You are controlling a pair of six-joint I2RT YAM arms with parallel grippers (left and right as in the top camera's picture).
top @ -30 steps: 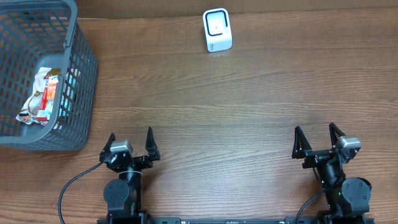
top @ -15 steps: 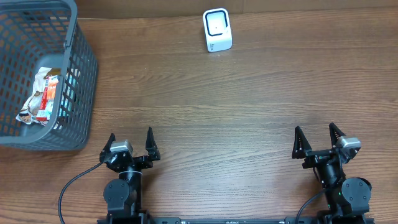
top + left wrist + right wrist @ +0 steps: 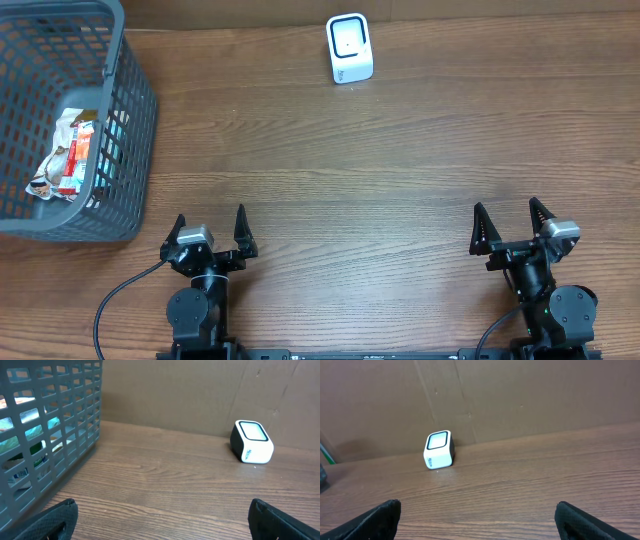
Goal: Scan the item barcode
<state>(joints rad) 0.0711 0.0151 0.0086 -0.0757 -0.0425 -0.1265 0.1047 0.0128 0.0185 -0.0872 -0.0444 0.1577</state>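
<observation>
L claw [image 3: 210,222] sits btm left of the overhead view, jaws spread wide, released, tips pointing up-frame. R claw [image 3: 506,215] sits btm right in the same pose, jaws wide apart, released. L is right by the basket, R is well apart from everything else on the wooden table [image 3: 350,180].

Vs the earlier frames: no diff. Both claws are in the same spots w/ the same spread. Basket, packets and scanner haven't shifted either.

Item to scan: crumpled snack packets [image 3: 70,160], red/white/teal wrappers, lying in the bottom of the grey mesh basket [image 3: 135,150]. The basket is at the upper left edge of the overhead view. Can't read any barcode at this res. In the L wrist view the basket fills the left side, and bits of wrapper show thru the mesh.

Scanner [image 3: 350,48]: small white box w/ a dark-rimmed window. It's at top centre of the overhead view, near the table's far edge, well apart from the basket. R wrist view has it left of centre, standing just in front of a brown cardboard wall [image 3: 520,395].
</observation>
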